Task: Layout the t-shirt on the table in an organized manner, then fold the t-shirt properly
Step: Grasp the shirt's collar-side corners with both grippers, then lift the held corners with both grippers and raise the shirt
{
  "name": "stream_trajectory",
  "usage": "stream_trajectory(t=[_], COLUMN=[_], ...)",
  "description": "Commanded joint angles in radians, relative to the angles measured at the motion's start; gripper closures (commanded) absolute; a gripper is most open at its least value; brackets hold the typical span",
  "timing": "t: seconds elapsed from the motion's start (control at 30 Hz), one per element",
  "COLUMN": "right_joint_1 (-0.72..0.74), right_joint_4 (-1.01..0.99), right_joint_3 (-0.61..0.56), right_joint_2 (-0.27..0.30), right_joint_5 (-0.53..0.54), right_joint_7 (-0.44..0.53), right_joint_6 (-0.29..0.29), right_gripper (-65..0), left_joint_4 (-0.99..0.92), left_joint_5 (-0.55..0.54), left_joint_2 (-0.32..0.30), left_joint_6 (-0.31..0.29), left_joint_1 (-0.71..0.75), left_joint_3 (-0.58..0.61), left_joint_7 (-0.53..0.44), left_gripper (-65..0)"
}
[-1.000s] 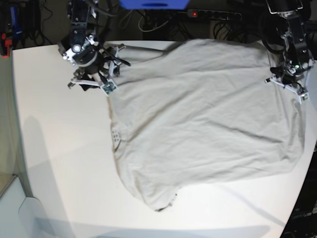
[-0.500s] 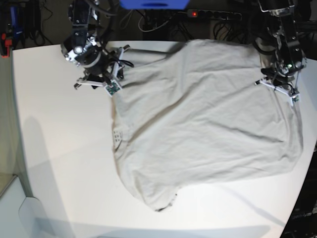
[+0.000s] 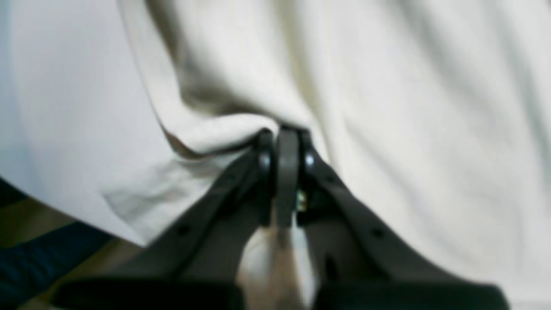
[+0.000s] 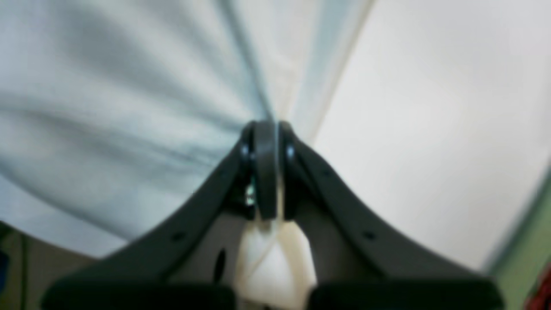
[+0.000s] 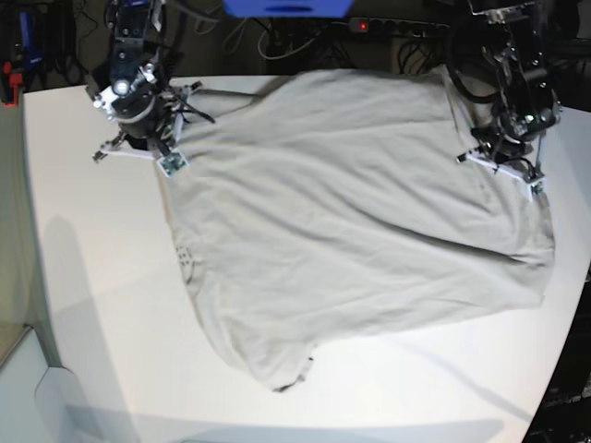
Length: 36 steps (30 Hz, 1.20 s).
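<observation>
From where I stand, the t-shirt (image 5: 351, 212) lies spread across the middle of the table (image 5: 102, 305), mostly flat but wrinkled, with its bottom corner hanging down toward six o'clock and a small printed label showing near nine o'clock on the cloth. The right gripper (image 5: 159, 148) sits up at about ten o'clock of the shirt, and its wrist view shows the right gripper (image 4: 265, 129) with its jaws pressed tight together on a pinched ridge of the fabric, pale cloth bunched between the dark fingers (image 4: 206, 193). The left gripper (image 5: 503, 157) is over at two o'clock, on the shirt's far edge; up close the left gripper (image 3: 286, 131) is likewise clamped closed with a fold of the t-shirt (image 3: 387, 107) caught at its tips. Bare white tabletop (image 4: 430, 129) lies just beside the right claw.
</observation>
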Motion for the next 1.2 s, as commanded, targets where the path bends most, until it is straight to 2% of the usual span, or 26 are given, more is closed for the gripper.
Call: stream_trajectory(t=[0.0,0.27,0.47,0.6,0.77,0.87,1.03,1.1,1.17], right_joint_1=[0.014,0.015,0.026,0.086,0.230,0.279,0.252,0.216,0.170], right_joint_4=[0.045,0.122,0.123,0.137,0.137,0.137,0.133,0.133,0.131], right_joint_3=[0.012,0.040,0.075,0.136,0.250,0.291,0.287,0.242,0.181], right_joint_2=[-0.001,0.001,-0.004,-0.016,-0.059,-0.063,-0.068,-0.071,-0.071], right_joint_5=[0.009,0.009,0.009,0.014,0.014,0.011,0.011,0.011,0.011], right_joint_7=[0.026,0.026,0.031,0.032,0.026,0.023,-0.072,-0.097,-0.110], right_joint_6=[-0.012,-0.012,-0.012,-0.012,-0.012,-0.012,-0.012,-0.012,-0.012], right_gripper=[0.0,0.0,0.0,0.0,0.0,0.0,0.0,0.0,-3.1], left_joint_4=[0.038,0.118,0.208,0.253,0.259,0.273,0.270,0.270,0.270], left_joint_5=[0.000,0.001,0.000,-0.002,-0.002,-0.002,-0.002,-0.002,-0.002], left_joint_2=[0.008,0.031,0.054,0.059,0.100,0.117,0.117,0.111,0.110], left_joint_6=[-0.003,0.004,0.003,-0.002,-0.003,-0.003,-0.003,-0.003,-0.003], left_joint_1=[-0.025,-0.118,-0.164,-0.195,-0.250,-0.270,-0.272,-0.269,-0.269], left_joint_3=[0.001,0.133,0.142,0.147,0.147,0.147,0.147,0.147,0.147], left_joint_7=[-0.015,0.109,0.158,0.155,0.149,0.151,0.151,0.151,0.151], left_gripper=[-0.3,-0.3,-0.3,-0.3,-0.3,-0.3,-0.3,-0.3,-0.3])
